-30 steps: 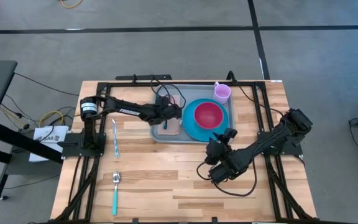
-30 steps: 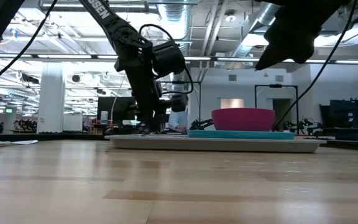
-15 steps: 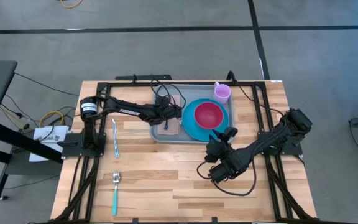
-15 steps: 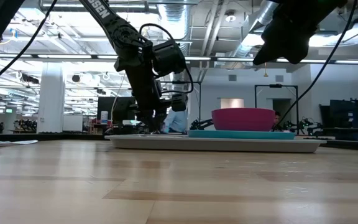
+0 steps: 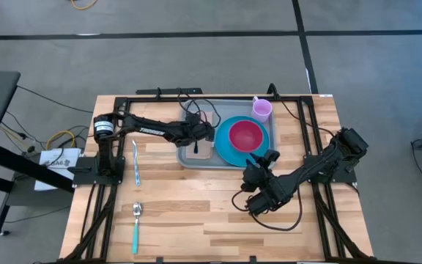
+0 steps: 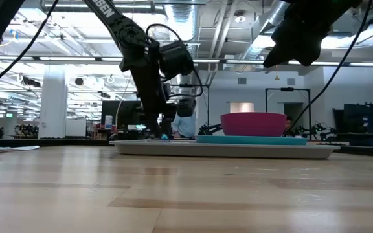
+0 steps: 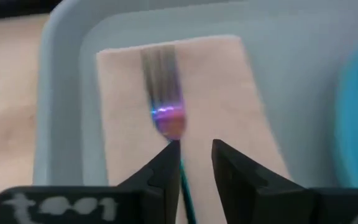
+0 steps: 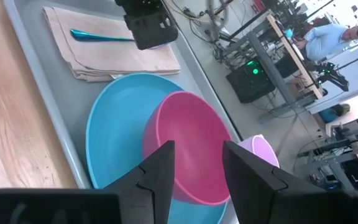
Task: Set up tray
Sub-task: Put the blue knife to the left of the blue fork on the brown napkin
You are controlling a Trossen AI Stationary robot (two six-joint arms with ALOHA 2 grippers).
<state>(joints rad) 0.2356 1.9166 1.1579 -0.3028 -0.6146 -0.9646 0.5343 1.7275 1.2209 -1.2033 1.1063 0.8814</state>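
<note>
The pale grey-blue tray lies at the table's far middle. On it are a tan napkin, a bright-blue plate and a pink bowl on the plate. A fork with a teal handle lies on the napkin, tines flat on the cloth. My left gripper hangs low over the napkin, open, fingers either side of the handle. My right gripper is open and hovers beside the tray's near right corner, holding nothing. My left gripper slants down from the table's left over the fork's handle, just behind the tines. The handle runs along the inner edge of one finger; I cannot tell whether that finger touches it. The fork rests on the napkin.
A lilac cup stands at the tray's far right corner. A teal-handled utensil and a teal-handled spoon lie on the bare wood at the left. Black frame rails run along the table's sides.
My left gripper has kept its place over the napkin and rolled slightly at the wrist. The right arm has kept still.
</note>
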